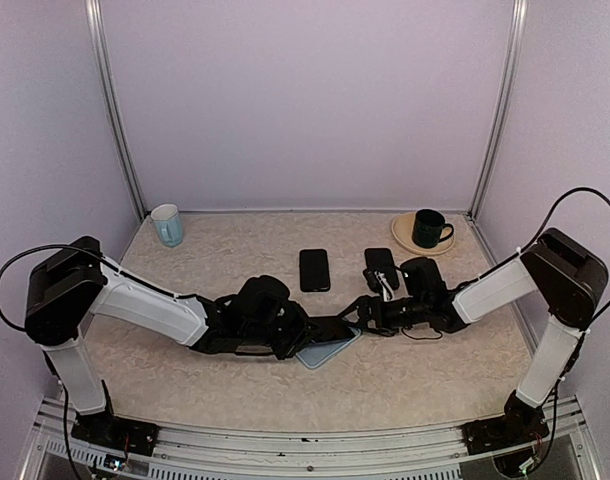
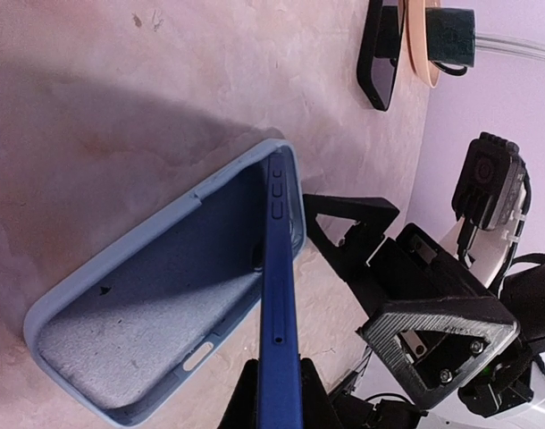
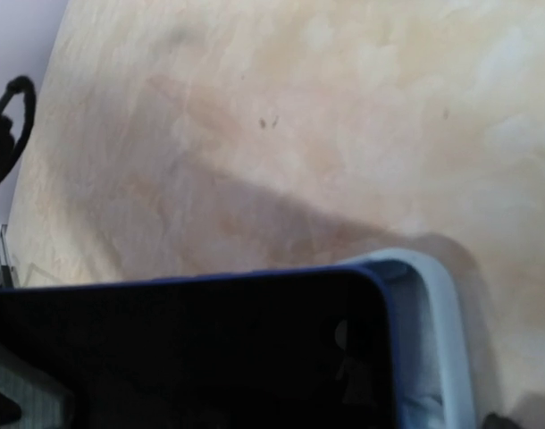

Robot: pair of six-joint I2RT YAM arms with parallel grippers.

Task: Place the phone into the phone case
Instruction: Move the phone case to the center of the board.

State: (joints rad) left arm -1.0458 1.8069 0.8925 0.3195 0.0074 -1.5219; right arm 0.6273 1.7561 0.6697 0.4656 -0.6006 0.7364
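The pale blue phone case (image 2: 138, 313) lies open side up on the table, and shows in the top view (image 1: 330, 353). My left gripper (image 2: 280, 380) is shut on the flat faces of a dark blue phone (image 2: 278, 286). It holds the phone on edge, tilted over the case, with the far end in the case's far corner. My right gripper (image 2: 390, 279) stands open just right of that end, in the top view (image 1: 365, 308). In the right wrist view the phone's dark face (image 3: 183, 357) fills the bottom, with the case's corner (image 3: 433, 313) wrapped round it.
Two other dark phones (image 1: 314, 270) (image 1: 381, 268) lie behind the grippers. A green mug (image 1: 429, 229) stands on a beige plate (image 1: 403, 236) at the back right. A light blue cup (image 1: 167, 225) stands at the back left.
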